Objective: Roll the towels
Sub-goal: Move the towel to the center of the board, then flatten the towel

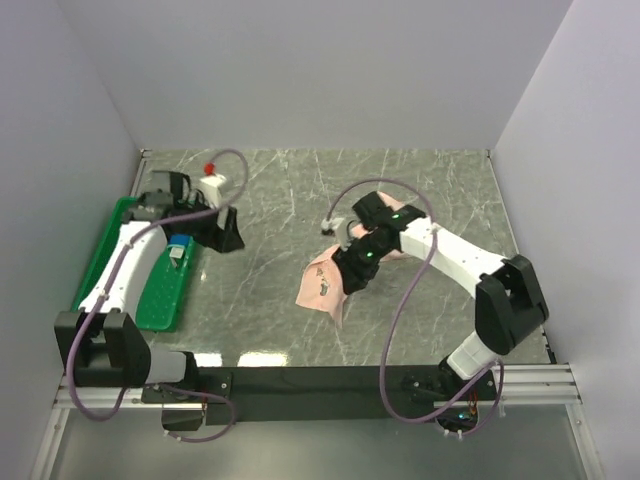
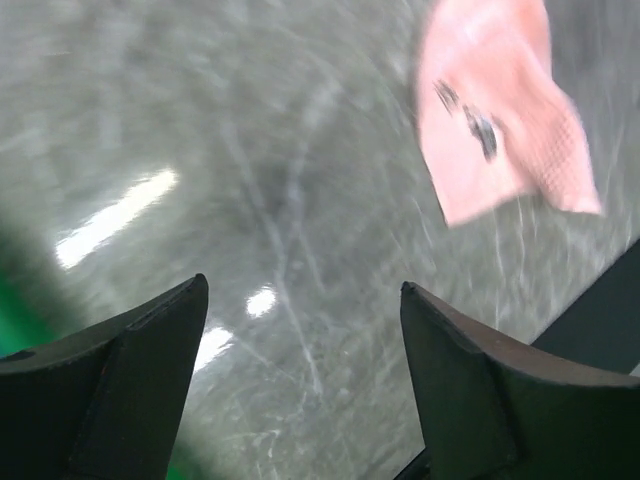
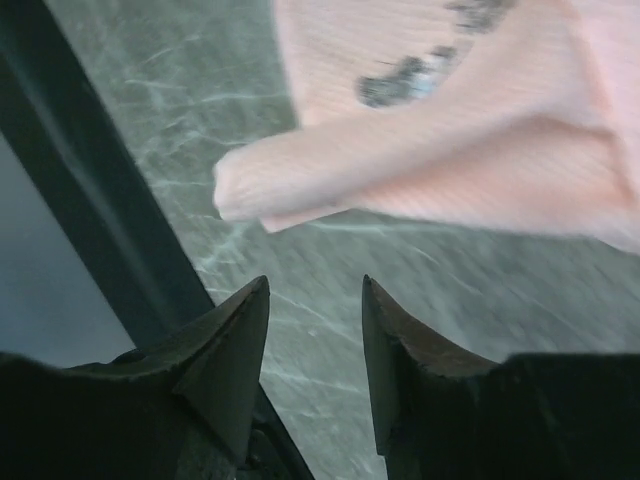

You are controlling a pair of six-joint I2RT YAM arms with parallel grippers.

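Right gripper [image 1: 352, 274] [image 3: 315, 288] hung low over the pink towel [image 1: 318, 287], its two fingers parted by only a narrow gap and gripping nothing. In the right wrist view its tips pointed at bare table [image 1: 270, 200] just short of a folded edge of the cloth, which lay beyond them with a dark printed mark showing on its upper face. From above, the towel sat loosely bunched a little right of the table's middle, its far part hidden under the right gripper and wrist. Left gripper [image 1: 228, 232] [image 2: 300, 290] stood well apart from it, over the left part of the table, with its fingers spread wide and nothing between them. Its own camera looked across the grey marbled surface and caught the towel in the upper right corner. Along the table's left edge lay a green tray [image 1: 98, 262], with a blue item [image 1: 180, 246] in it partly covered by the left arm. On the left arm's wrist sat a small white object [image 1: 212, 184], with a spot of red showing beside it. Both arms rose from a black rail [image 1: 300, 380] at the near edge.
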